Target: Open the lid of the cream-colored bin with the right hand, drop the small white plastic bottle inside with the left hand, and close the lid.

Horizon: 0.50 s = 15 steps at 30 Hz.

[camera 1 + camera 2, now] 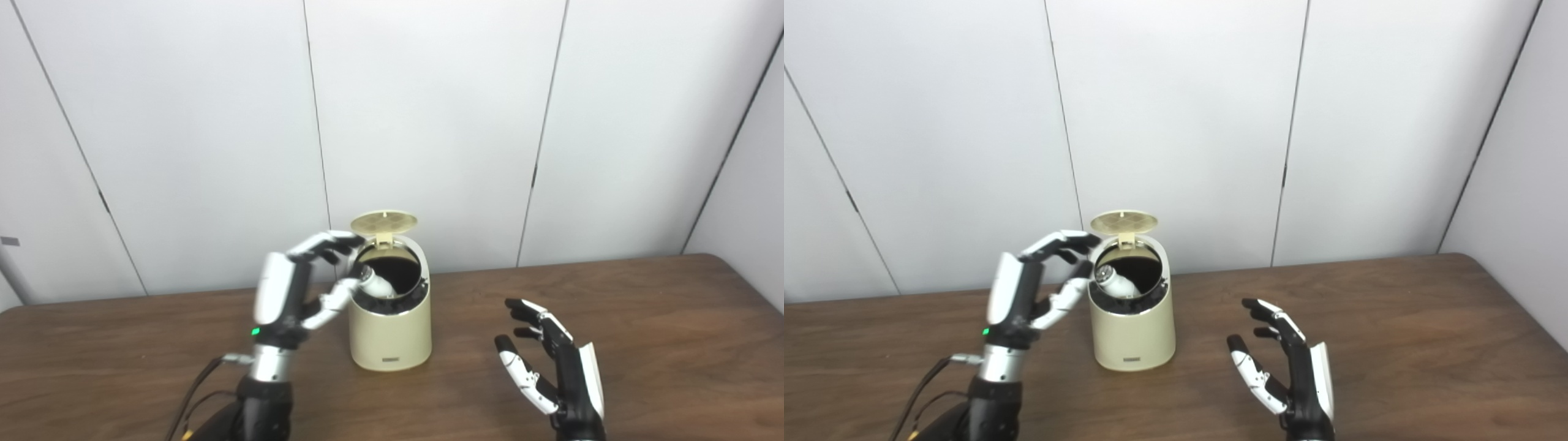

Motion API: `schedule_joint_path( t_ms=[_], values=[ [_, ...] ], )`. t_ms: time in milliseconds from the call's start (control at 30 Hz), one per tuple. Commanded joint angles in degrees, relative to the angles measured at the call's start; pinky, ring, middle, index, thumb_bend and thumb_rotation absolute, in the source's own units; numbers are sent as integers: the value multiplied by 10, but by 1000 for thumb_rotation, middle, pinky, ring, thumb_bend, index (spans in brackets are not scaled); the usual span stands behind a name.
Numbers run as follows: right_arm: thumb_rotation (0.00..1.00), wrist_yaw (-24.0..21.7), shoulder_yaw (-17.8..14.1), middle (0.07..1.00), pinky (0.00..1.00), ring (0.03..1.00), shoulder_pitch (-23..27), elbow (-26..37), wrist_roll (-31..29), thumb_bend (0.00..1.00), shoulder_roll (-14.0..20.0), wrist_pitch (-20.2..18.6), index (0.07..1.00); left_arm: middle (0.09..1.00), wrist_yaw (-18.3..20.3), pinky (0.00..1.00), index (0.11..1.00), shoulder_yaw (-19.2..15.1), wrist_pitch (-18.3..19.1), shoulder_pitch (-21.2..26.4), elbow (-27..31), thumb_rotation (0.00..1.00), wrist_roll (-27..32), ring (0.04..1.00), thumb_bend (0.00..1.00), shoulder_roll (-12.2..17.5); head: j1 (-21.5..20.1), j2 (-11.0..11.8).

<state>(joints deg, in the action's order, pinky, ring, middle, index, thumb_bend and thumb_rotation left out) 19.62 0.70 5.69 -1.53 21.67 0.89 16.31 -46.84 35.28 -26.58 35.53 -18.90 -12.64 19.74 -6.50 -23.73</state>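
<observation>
Bin: we see the cream-colored bin (390,331) standing upright near the middle of the table (661,318), its mouth facing up so a drop from above can go straight in.

Lid: the lid (384,222) stands tipped up at the bin's 12 o'clock on its rear hinge; we judge the opening step done, since nothing is holding it and it keeps clear of the mouth.

Bottle: the small white plastic bottle (1115,283) lies tilted in the bin's opening, toward 9 o'clock of the rim, part of it already below the edge.

Left hand: our left hand (300,278) is at the bin's 9 o'clock, fingers (324,242) arched over the rim and thumb just below it, placed there so the bottle falls inside rather than beside. Whether the fingertips are touching the bottle or have let go we cannot tell; the view is too small there.

Right hand: our right hand (1283,361) hangs over the table at the bin's 4 o'clock, well apart from it, fingers spread and holding nothing; we read it as waiting out of the way.

Remaining: once the bottle is fully in, we would expect the lid to need closing.
</observation>
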Motion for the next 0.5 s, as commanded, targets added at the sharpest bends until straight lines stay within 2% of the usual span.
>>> schedule_joint_path(
  t_ms=[0,100,200,333,467],
  values=[
    [511,7,-1,776,645,753,-15,-37,5,211,6,29,714,661,15,567,653,-34,-3,-5,57,791,23,646,388,16,3,1],
    [496,6,-2,773,642,752,-13,-40,4,209,8,27,712,672,43,605,668,-84,-3,-53,117,745,48,667,360,16,6,4],
    [511,3,-2,776,648,757,-12,-42,4,207,11,27,721,665,81,605,669,-140,-3,-99,157,689,81,659,389,4,8,6],
    [459,3,-5,776,650,758,-8,-52,-9,212,15,36,717,675,128,629,671,-193,-3,-143,174,721,92,678,303,-7,14,8],
    [439,-13,-10,778,665,764,-5,-45,-38,224,17,29,716,676,167,629,674,-236,-3,-173,165,728,95,680,269,-22,16,9]
  ],
)
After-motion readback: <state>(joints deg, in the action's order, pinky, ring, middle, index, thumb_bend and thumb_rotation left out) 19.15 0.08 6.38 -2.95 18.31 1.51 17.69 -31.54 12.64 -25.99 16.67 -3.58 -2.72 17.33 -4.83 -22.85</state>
